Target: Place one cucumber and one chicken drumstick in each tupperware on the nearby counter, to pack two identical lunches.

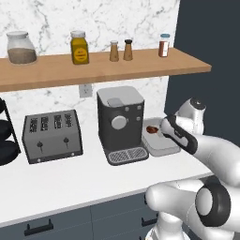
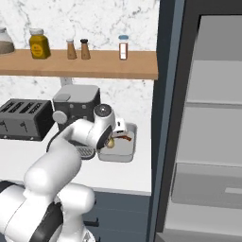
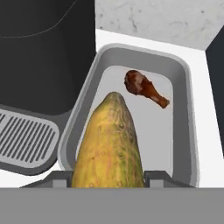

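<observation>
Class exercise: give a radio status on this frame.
Gripper shut on cucumber, above tupperware. Chicken drumstick already inside. Coffee machine close alongside.

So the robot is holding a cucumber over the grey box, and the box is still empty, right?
Not quite. The gripper does hold the cucumber over the grey box, next to the coffee machine, but the box is not empty. The hand view shows a chicken drumstick already lying inside it.

Mottled yellow-green cucumber (image 3: 109,144), glossy red-brown drumstick (image 3: 144,87), light-grey tupperware (image 3: 183,109), seemingly dark-grey coffee machine (image 3: 43,52).
</observation>
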Robot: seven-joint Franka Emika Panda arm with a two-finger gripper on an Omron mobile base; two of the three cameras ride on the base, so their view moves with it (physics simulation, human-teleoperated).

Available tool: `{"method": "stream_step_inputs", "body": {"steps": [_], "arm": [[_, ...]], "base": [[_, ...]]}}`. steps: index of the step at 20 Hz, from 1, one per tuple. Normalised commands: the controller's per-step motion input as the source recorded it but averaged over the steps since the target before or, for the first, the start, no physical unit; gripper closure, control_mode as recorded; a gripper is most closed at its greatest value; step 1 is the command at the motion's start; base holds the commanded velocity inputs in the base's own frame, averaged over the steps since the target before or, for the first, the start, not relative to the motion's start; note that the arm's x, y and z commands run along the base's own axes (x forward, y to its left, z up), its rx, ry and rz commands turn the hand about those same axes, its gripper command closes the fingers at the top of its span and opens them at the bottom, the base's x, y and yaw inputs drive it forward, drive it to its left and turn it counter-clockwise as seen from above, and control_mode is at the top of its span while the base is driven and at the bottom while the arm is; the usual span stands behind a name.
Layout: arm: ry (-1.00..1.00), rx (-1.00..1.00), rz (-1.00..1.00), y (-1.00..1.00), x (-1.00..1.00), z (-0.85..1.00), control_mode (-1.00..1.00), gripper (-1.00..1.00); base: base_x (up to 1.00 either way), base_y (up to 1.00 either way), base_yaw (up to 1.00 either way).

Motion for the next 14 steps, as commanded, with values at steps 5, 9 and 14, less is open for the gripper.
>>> {"method": "stream_step_inputs", "body": {"steps": [5, 9, 14], "arm": [[0.01, -0.05, 0.05, -0.05, 0.29, -0.30, -1.00, 1.00], [0.00, -0.01, 0.08, 0.00, 0.23, -0.45, -1.00, 1.00], [0.00, 0.00, 0.08, -0.03, 0.29, -0.17, -1.00, 1.00]], "base": [[0.00, 0.00, 0.00], [0.00, 0.00, 0.00], [0.00, 0.00, 0.00]]}}
